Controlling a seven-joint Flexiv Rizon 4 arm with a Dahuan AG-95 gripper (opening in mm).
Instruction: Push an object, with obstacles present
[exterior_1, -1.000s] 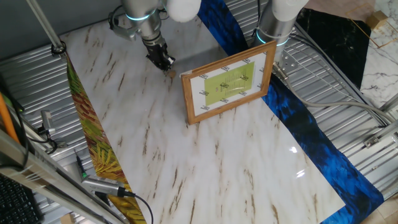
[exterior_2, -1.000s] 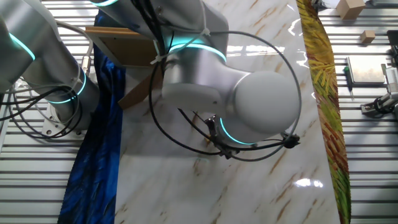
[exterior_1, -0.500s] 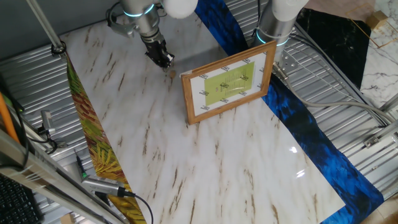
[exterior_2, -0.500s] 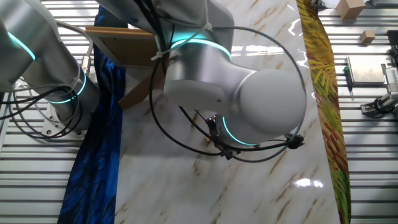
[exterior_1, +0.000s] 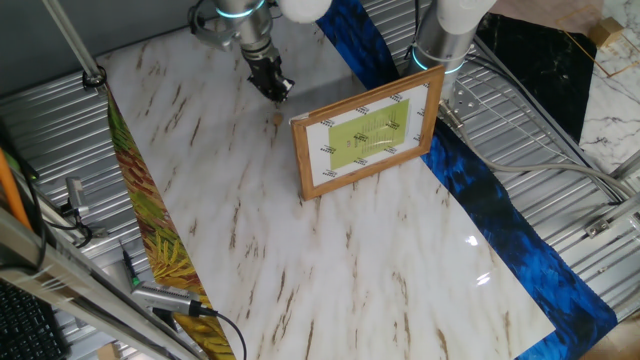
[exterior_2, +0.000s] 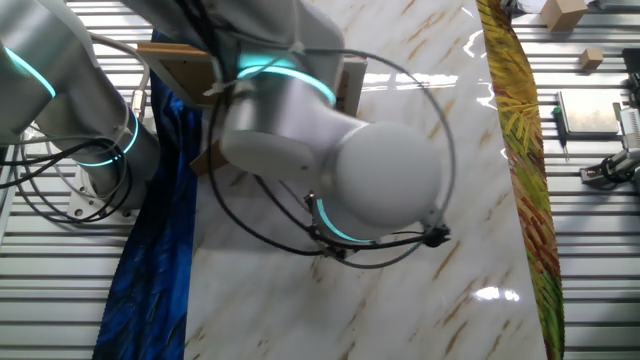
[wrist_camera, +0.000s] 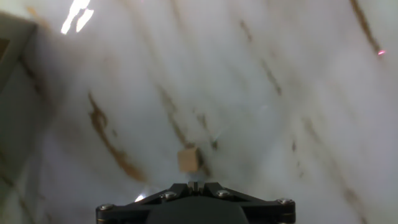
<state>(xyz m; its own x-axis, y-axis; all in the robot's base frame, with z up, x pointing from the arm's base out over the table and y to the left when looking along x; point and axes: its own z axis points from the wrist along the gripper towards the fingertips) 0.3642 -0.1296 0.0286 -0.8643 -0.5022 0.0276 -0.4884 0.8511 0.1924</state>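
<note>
Wood-coloured and tiny, the nub (wrist_camera: 188, 160) lies on the marbled tabletop (exterior_1: 330, 260) just ahead of the gripper (wrist_camera: 194, 186) in the hand view, a shade to the left of the tip's centre line and very close to it; whether tip and nub touch cannot be told from that picture. In one fixed view the same nub (exterior_1: 277, 117) shows as a small tan speck just below the black gripper (exterior_1: 278, 93), on the side toward the picture frame (exterior_1: 367, 130), whose near-left corner stands only a short way to the side of it. So the relation that matters is this: the nub sits just ahead of the tool, with the frame's corner off to the side, and a straight shove along the fingers would, by my reading, carry it past that corner rather than toward it. The push likely needs no angle to send the nub along the open marble beside the frame's front edge. The fingers appear pressed together into a single blunt tip in the hand view, with no gap showing and nothing pinched between them. The frame stands upright, leaning back, its yellow-green picture facing the open table. In the other fixed view the arm's large white joint (exterior_2: 350, 180) hides both tip and nub, so that side offers no check on contact. The nub is small enough that it may slip sideways off the tip if pushed off-centre.
</note>
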